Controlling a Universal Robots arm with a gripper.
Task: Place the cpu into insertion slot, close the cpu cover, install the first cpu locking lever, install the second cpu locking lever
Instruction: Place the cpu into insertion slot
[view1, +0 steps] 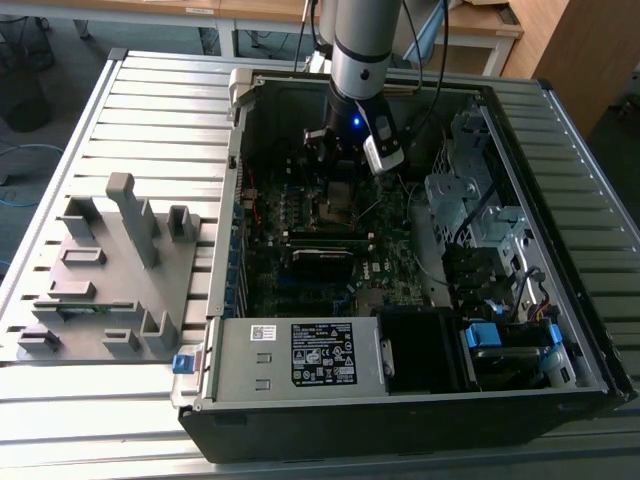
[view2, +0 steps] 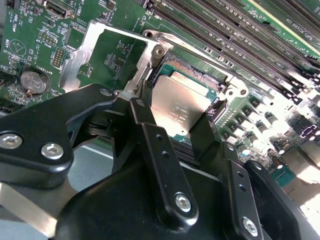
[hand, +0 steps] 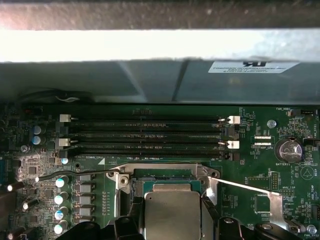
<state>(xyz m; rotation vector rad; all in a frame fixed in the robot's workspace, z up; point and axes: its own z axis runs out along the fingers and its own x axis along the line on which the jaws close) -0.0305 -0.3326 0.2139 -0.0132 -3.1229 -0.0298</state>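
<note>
My gripper (view2: 175, 117) is shut on the cpu (view2: 177, 105), a flat grey square chip held by two opposite edges between black fingers (view2: 142, 112). The chip hangs slightly tilted just above the insertion slot (view2: 197, 70), whose contact field and silver rim show past its far edge. In the first wrist view the cpu (hand: 172, 212) sits directly over the insertion slot (hand: 167, 175). The cpu cover (view2: 95, 47), a silver frame with a cut-out centre, is swung open to one side of the socket. In the exterior view the gripper (view1: 337, 180) is low inside the computer case, over the socket (view1: 335, 203).
Long black memory slots (hand: 145, 132) run just beyond the socket. A thin dark lever rod (hand: 75, 172) lies beside it, and a coin battery (hand: 289, 150) is near the open cover. The case wall (view1: 235, 200), drive cages (view1: 480, 210) and power supply (view1: 320, 355) hem the board in. A grey fixture (view1: 110, 270) lies outside.
</note>
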